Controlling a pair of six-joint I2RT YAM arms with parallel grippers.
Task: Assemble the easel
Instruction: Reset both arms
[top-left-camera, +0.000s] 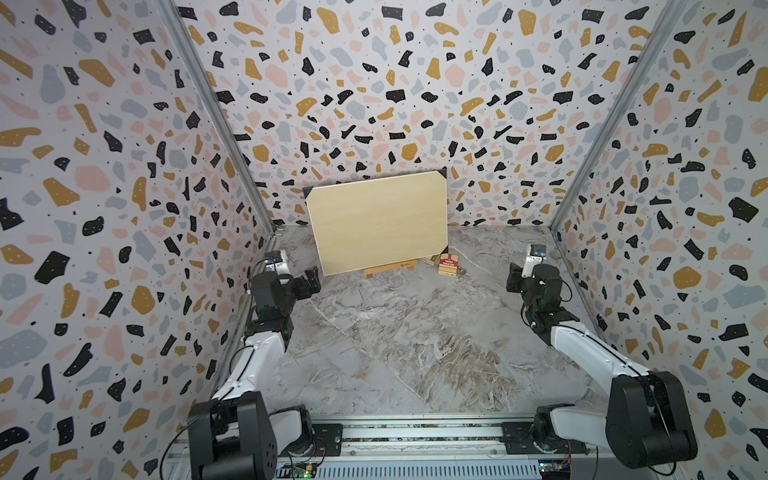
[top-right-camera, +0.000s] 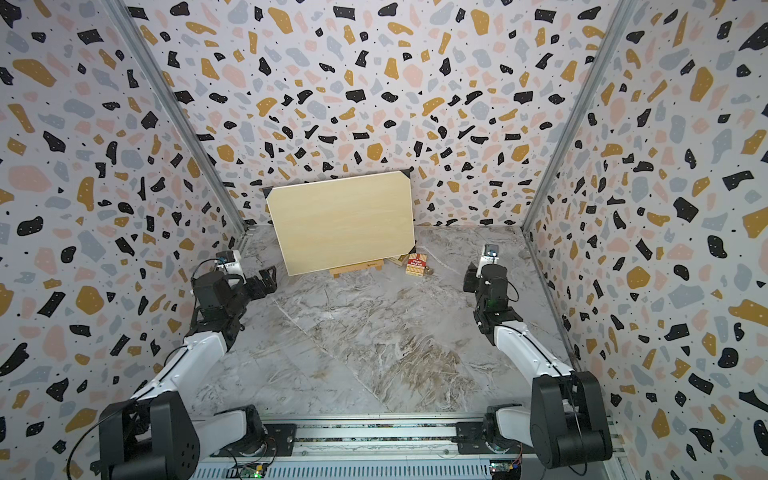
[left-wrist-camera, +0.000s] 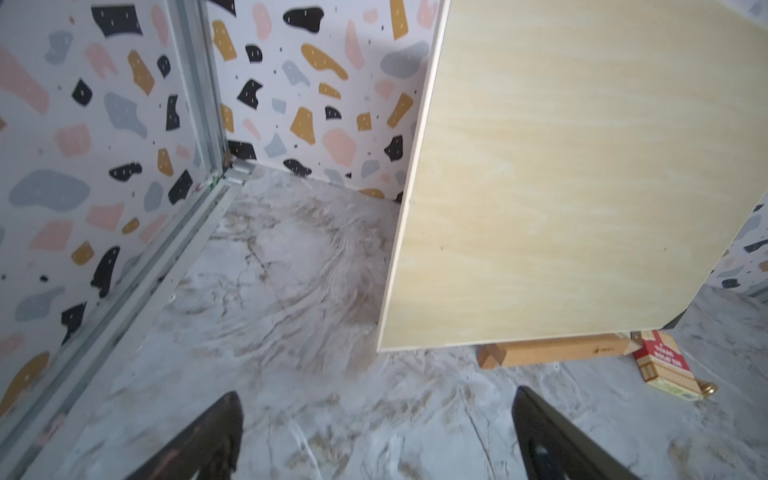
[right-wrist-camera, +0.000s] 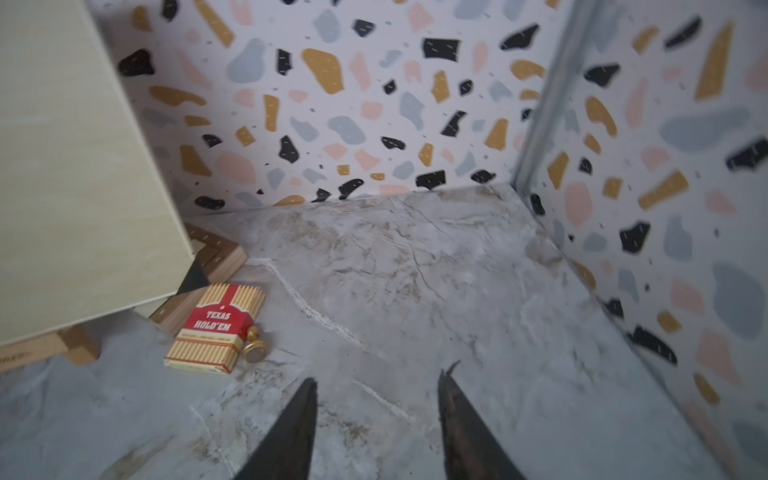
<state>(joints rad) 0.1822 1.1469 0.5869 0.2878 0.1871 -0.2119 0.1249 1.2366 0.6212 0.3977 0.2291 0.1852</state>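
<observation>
My left hand (left-wrist-camera: 376, 392) and right hand (right-wrist-camera: 379, 376) both gape empty; best I steer wide of the easel (left-wrist-camera: 557, 351) bearing the board (left-wrist-camera: 582, 166).

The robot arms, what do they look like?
The left arm and right arm have white shells between bulky black joints, with thin black cables alongside. The left pincer and right pincer are black, with tapering dark fingers.

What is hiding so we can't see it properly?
- The easel: only its bottom ledge shows in both top views; the pale board covers the rest.
- The chessboard: just a corner, right wrist view, behind the board.
- The gold thing by the card box: blurred, right wrist view.
</observation>
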